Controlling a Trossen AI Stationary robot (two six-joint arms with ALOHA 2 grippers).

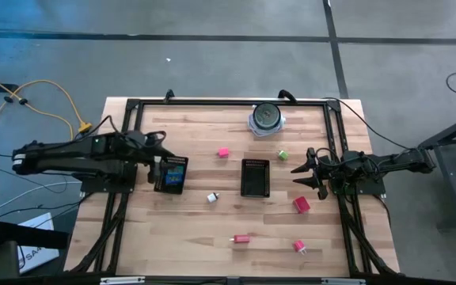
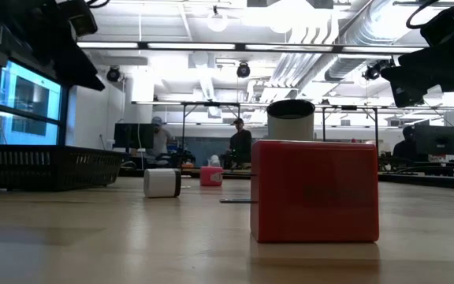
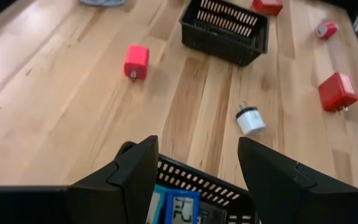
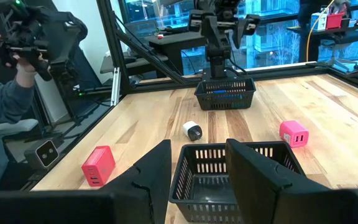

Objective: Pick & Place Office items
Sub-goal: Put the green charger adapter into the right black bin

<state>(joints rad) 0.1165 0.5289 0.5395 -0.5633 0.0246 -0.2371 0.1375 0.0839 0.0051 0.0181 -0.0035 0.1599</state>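
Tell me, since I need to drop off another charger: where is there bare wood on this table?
Free: the stretch between the left tray and the far rail, up to the pink block; also the near-left corner, this side of the white plug. Crowded: around the middle tray, with the green piece, red blocks and right gripper close by.

Both arms are dark, near-black, built of slim jointed segments with bulkier housings at the joints. The left arm [image 1: 77, 154], at the left of the high view, carries a pale grey band at its outer end and black cabling looped over its wrist. The right arm [image 1: 378, 165], at the right of the high view, shows the same matte black links, with thin cables trailing along it. Each wrist view shows two broad, angular black fingers [image 3: 132, 174] with flat faceted faces [image 4: 257, 165] and matte, unmarked surfaces
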